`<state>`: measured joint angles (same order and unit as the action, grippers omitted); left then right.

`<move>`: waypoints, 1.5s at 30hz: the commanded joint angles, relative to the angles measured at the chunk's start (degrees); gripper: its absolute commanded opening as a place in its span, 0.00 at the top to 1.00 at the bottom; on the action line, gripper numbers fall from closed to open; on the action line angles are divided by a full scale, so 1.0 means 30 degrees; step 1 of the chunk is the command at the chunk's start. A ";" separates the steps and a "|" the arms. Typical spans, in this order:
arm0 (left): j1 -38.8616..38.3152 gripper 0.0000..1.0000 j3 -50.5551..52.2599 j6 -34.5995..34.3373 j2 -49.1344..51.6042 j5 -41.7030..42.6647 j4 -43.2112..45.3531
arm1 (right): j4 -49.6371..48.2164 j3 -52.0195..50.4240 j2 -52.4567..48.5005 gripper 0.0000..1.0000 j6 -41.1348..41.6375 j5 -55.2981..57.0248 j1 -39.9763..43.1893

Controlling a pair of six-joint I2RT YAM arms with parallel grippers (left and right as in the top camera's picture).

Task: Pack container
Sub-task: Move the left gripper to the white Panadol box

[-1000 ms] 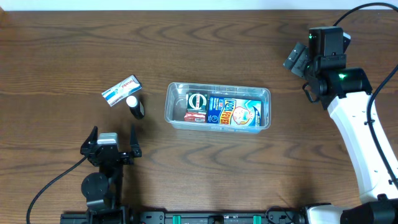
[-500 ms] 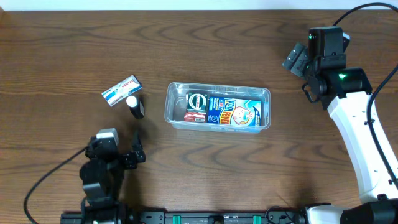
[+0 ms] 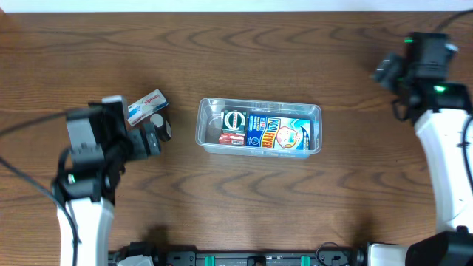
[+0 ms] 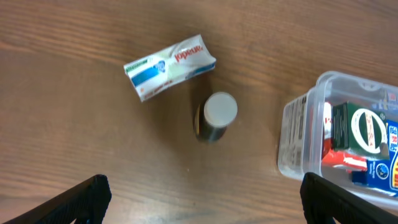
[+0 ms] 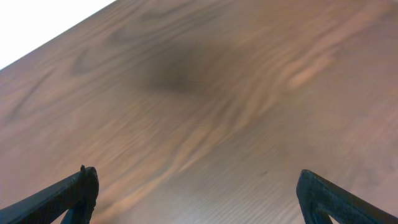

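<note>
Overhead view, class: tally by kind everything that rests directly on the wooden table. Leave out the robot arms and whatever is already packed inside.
Clear plastic container: 1
White and blue packet: 1
Dark bottle with white cap: 1
Total: 3

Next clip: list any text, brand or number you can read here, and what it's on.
Nothing can be read for sure.
Small packet: red word, upside down, blurred.
Blue box in the container: yellow lettering, too blurred.
Round logo: unreadable.
Container's side label: print too small.
</note>
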<state>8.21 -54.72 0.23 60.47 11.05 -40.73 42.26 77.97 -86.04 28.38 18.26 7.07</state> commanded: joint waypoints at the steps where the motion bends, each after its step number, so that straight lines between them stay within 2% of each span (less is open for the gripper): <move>1: 0.0087 0.02 -0.1763 0.0933 0.1523 0.0102 -0.0444 | -0.0393 0.0095 -0.0160 0.01 -0.0517 -0.0882 0.2222; 6: 0.0080 0.02 -0.2135 0.2557 0.2455 0.0102 -0.0277 | -0.1239 0.0095 -0.0452 0.01 -0.2157 -0.4320 0.4750; 11: 0.0087 0.02 -0.2084 0.3650 0.2812 -0.0138 -0.0364 | -0.1450 0.0095 -0.1435 0.01 -0.2208 -0.4619 0.6018; 14: 0.0080 0.02 -0.2055 0.3461 0.2922 0.0044 -0.0182 | -0.1545 0.0095 -0.2157 0.01 -0.2470 -0.5275 0.6215; 19: 0.0080 0.02 -0.2055 0.3410 0.2922 0.0109 0.0182 | -0.2390 0.0095 -0.3060 0.01 -0.6630 -0.8706 0.6171; 24: 0.0080 0.02 -0.2055 0.3417 0.2922 0.0109 0.1042 | -0.3191 0.0095 -0.3512 0.01 -1.0244 -0.9187 0.5989; 32: 0.0182 0.02 -0.2273 0.3002 0.3315 -0.0044 0.3636 | -0.3337 0.0095 -0.3519 0.01 -1.0630 -0.9100 0.6047; 37: 0.1202 0.02 -0.4350 0.0969 0.5581 0.0211 0.2106 | -0.3293 0.0095 -0.3519 0.01 -1.0630 -0.9100 0.6047; 45: 0.1668 0.02 -1.0134 0.1639 1.0003 0.0882 -0.2776 | -0.3286 0.0095 -0.3519 0.01 -1.0630 -0.9100 0.6047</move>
<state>13.04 -80.34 4.32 87.83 12.40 -46.85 32.29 77.97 -96.27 -2.39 -8.58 25.43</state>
